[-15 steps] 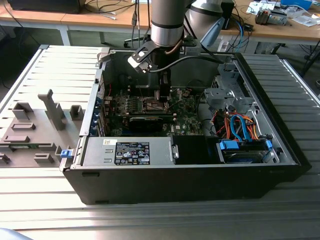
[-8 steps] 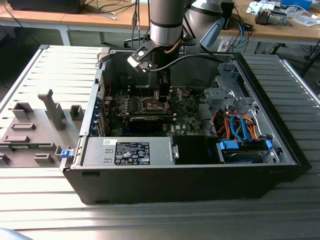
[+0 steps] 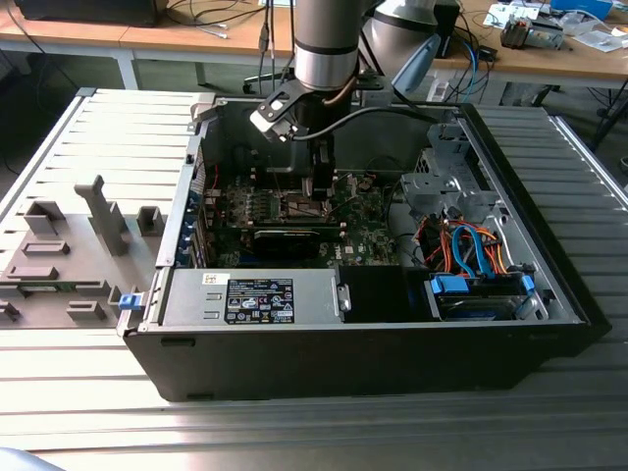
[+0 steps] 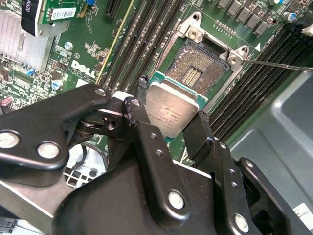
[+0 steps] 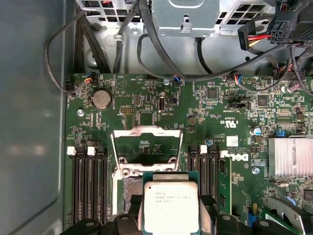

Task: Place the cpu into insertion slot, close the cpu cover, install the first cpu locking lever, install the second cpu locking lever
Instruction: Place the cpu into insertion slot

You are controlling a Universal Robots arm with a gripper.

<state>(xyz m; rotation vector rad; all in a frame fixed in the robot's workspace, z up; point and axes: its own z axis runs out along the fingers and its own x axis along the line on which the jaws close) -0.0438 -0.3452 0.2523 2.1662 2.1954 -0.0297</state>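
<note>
Arm (image 3: 325, 44) reaches down into the open case (image 3: 392, 343), which lies on a slatted table (image 3: 98, 137). Gripper (image 3: 320, 188) stands over the green board (image 3: 358, 211) near the middle of the case.

In the second wrist view, the gripper (image 4: 172, 105) pinches the cpu (image 4: 168, 116) by two opposite edges, one black finger (image 4: 141, 90) on each side. The silvery top faces the camera. The cpu sits above the near part of the slot (image 4: 198, 73) and overlaps it. The far part of the slot lies bare, with its dark contact field exposed. Contact between cpu and slot cannot be told.

In the first wrist view, the cpu (image 5: 171, 208) hides most of the slot (image 5: 128, 188). The cover (image 5: 146, 131) stands swung open just beyond the slot, with the board seen through its window. A thin lever (image 4: 279, 65) juts out from a slot corner. Black memory slots (image 5: 88, 181) flank the slot on both sides.
</note>
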